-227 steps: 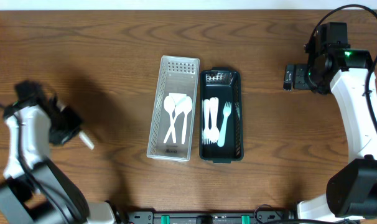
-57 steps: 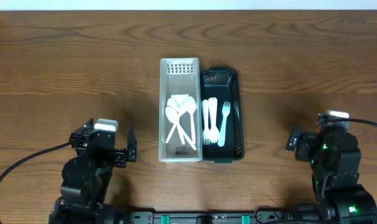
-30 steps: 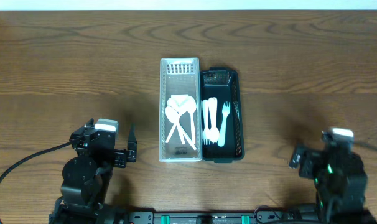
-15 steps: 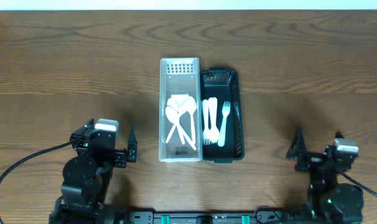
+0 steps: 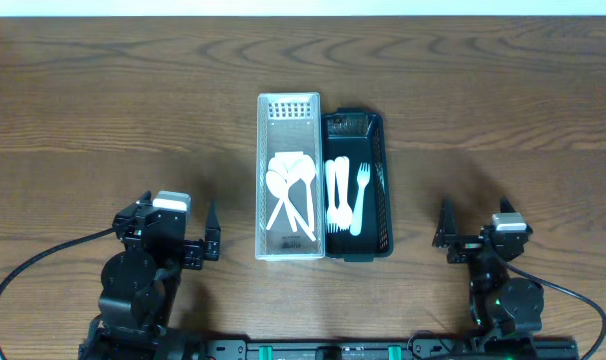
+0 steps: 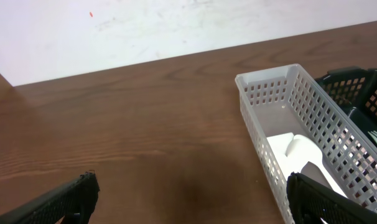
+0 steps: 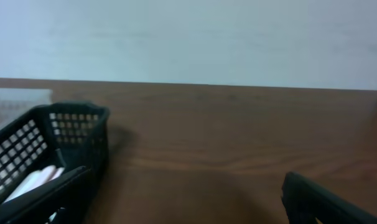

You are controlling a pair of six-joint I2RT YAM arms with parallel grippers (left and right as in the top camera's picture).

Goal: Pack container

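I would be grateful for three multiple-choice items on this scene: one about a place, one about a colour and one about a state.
1. Where is the dark slatted plastic basket relative to the white perforated plastic basket?
A) right beside it, on the right arm's side
B) stacked on top of it
C) far from it, turned crosswise

2. What colour are the plastic forks in the dark basket?
A) black
B) red
C) white

3. How do the jaws of the left gripper stand?
A) shut on a spoon
B) spread wide, empty
C) shut on a basket rim

Answers:
1 A, as the overhead view shows the two baskets side by side.
2 C, as the forks show pale against the dark floor.
3 B, as the left wrist view shows only bare table between them.
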